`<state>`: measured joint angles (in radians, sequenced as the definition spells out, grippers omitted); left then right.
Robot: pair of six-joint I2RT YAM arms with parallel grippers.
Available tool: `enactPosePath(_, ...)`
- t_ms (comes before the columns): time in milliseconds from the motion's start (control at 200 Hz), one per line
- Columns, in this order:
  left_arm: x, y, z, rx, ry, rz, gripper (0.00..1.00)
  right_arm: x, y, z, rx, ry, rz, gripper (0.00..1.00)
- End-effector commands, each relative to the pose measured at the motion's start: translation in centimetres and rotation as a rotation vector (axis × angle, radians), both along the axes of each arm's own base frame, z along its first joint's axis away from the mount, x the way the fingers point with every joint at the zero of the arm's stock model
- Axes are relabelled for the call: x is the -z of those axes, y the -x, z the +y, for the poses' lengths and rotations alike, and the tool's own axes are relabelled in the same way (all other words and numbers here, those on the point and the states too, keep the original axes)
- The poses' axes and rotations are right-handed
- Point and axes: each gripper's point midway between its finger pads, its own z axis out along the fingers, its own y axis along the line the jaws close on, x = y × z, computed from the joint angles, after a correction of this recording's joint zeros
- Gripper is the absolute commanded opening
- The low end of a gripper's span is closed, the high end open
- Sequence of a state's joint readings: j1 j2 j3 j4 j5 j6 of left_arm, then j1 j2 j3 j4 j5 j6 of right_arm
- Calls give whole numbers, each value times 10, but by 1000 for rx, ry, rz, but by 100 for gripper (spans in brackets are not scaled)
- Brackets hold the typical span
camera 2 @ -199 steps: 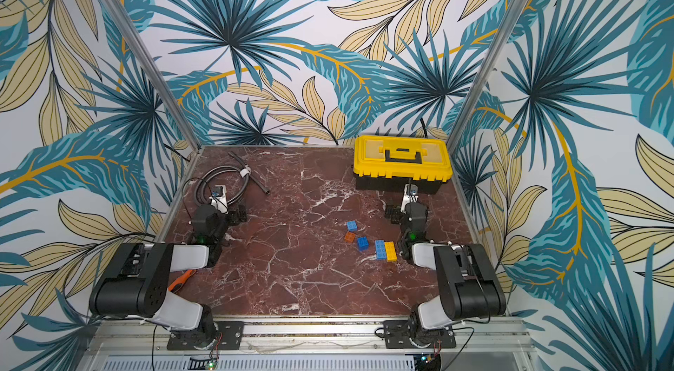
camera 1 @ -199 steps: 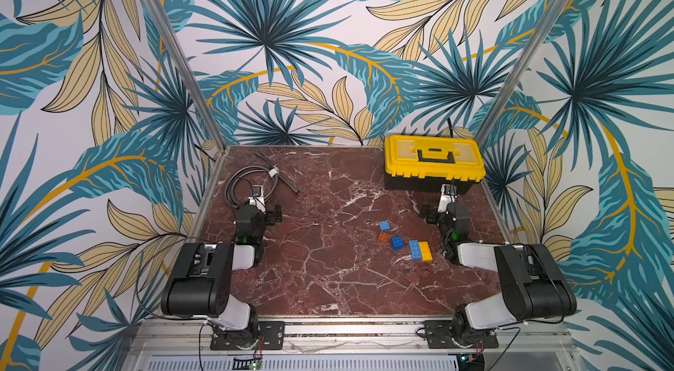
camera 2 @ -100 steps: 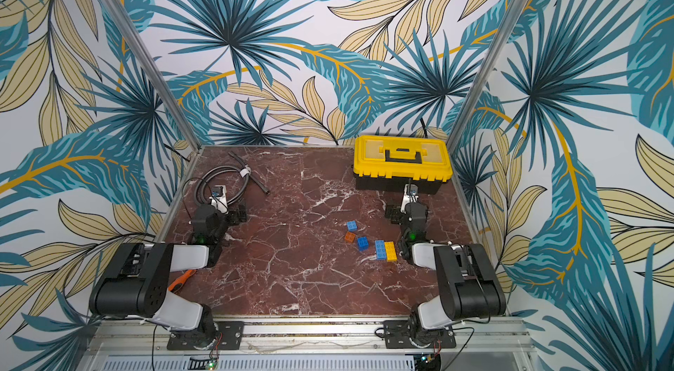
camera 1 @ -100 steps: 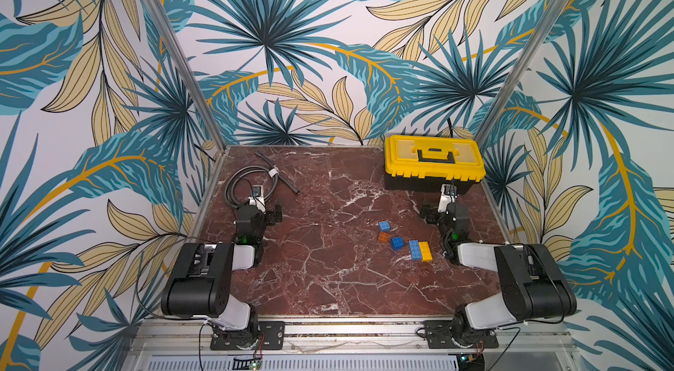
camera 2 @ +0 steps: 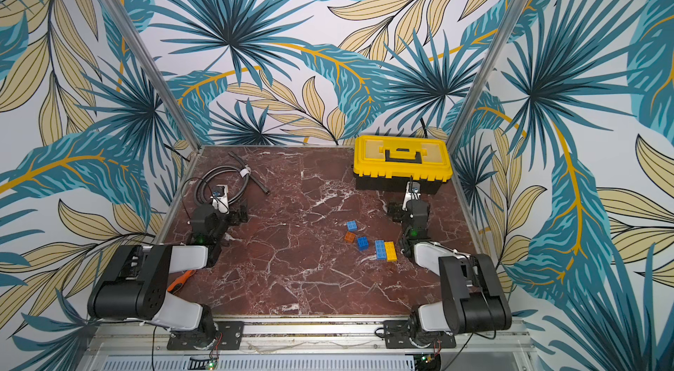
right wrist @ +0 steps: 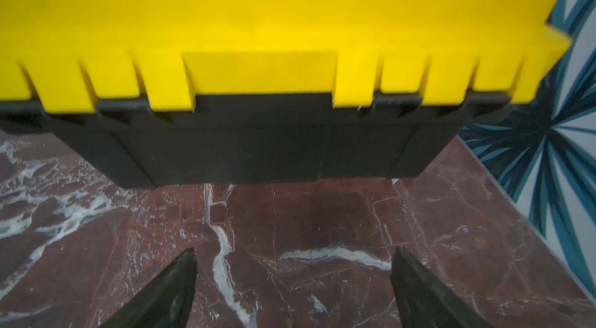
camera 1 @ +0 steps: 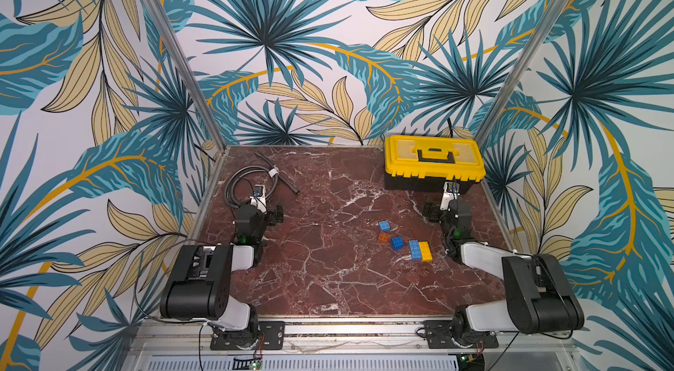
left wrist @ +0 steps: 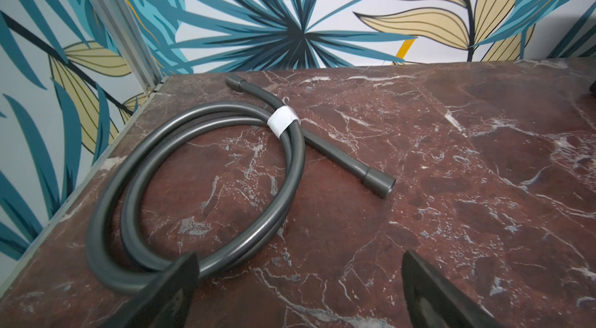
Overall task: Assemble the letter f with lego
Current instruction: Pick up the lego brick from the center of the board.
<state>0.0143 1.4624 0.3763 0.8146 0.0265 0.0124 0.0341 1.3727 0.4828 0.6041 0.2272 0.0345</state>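
The lego was spread loose on the surface, near the right arm. Nothing seemed to be built yet, so the whole letter was left to make. The right tool was opened wide and empty, pointed at the toolbox. The left tool was opened wide too, nothing held.

We see the left arm and right arm built alike: boxy black joint housings, white link shells, thin black cables, a green light near each wrist, dark tapering end effector fingers.
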Motion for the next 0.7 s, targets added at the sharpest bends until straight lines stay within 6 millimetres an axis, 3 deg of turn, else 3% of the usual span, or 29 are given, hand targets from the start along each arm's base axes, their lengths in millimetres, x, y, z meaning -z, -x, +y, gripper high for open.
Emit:
enactPosePath(0,-43,11,-3,2,-22,-121,99,-18,8,-3,38,-33,55,92)
enactPosePath(100,-79,28,-14,52,12,-193,100,-35,15,3,23,-73,118,89)
enactPosePath(205,-103,34,-26,99,87,-182,99,-45,24,10,7,-107,197,87)
enactPosePath(396,-132,52,-91,410,214,-113,99,-56,40,35,-38,-188,276,85)
enactPosePath(581,-139,85,-152,638,278,-85,99,-48,56,67,-93,-206,373,84)
enactPosePath(696,-123,101,-181,719,281,-35,99,-33,70,82,-115,-202,429,83)
